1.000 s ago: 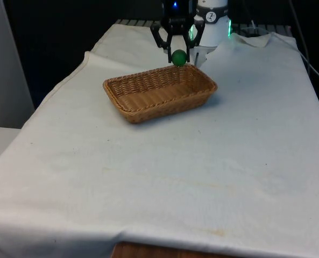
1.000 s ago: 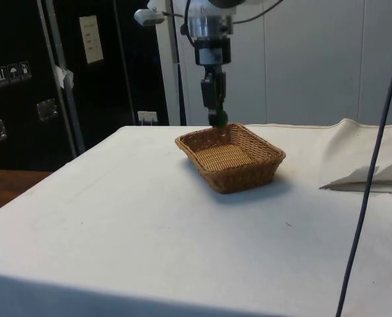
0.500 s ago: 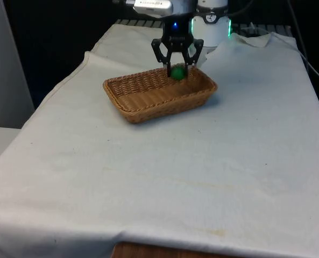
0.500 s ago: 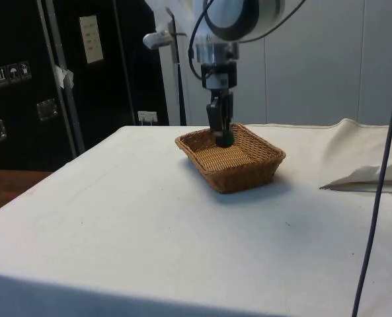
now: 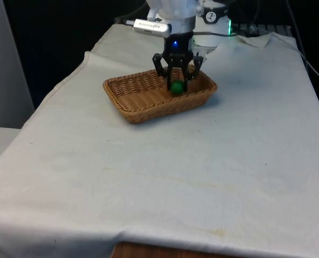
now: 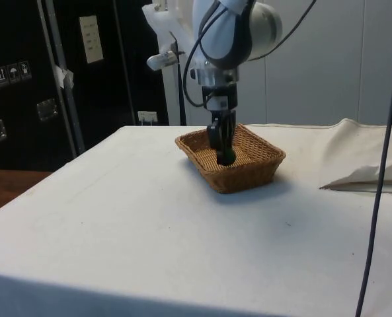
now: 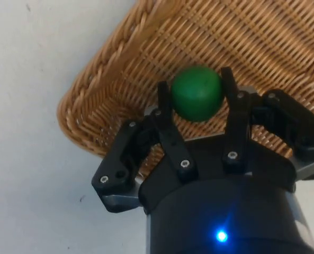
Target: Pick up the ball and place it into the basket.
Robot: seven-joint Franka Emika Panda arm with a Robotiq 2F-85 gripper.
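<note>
One green ball [image 7: 197, 93] sits pinched btwn the two black fingers [image 7: 167, 119] of the tool [image 5: 177, 80], which is clamped on it w/ a finger pressed to each side. In the wrist view the ball is gripped near the fingertips, w/ the woven floor and a corner of the wicker basket [image 7: 101, 90] behind it. Front view: tool points straight down, lowered inside the basket [image 5: 143, 105] toward the front view's right end, ball [image 5: 177, 87] at about rim level or just below; can't tell if it touches the basket floor. Side view: tool [image 6: 225, 153] is inside the basket [image 6: 248, 175], fingers dipping below the near rim, ball [image 6: 227, 158] barely visible as a dark green spot at the tips. Basket is rectangular, tan, shallow, standing flat on the bench [image 5: 202, 177] in the far half, turned a bit askew to the bench edges. White cloth covers the bench, w/ a loose fold bunched up [image 6: 361, 168] well apart from the basket, at the side view's right. White arm [image 6: 232, 33] comes down from above, wrist vertical over the basket. A dark cable [image 6: 381, 152] hangs across the side view's right, in front of the bench.
</note>
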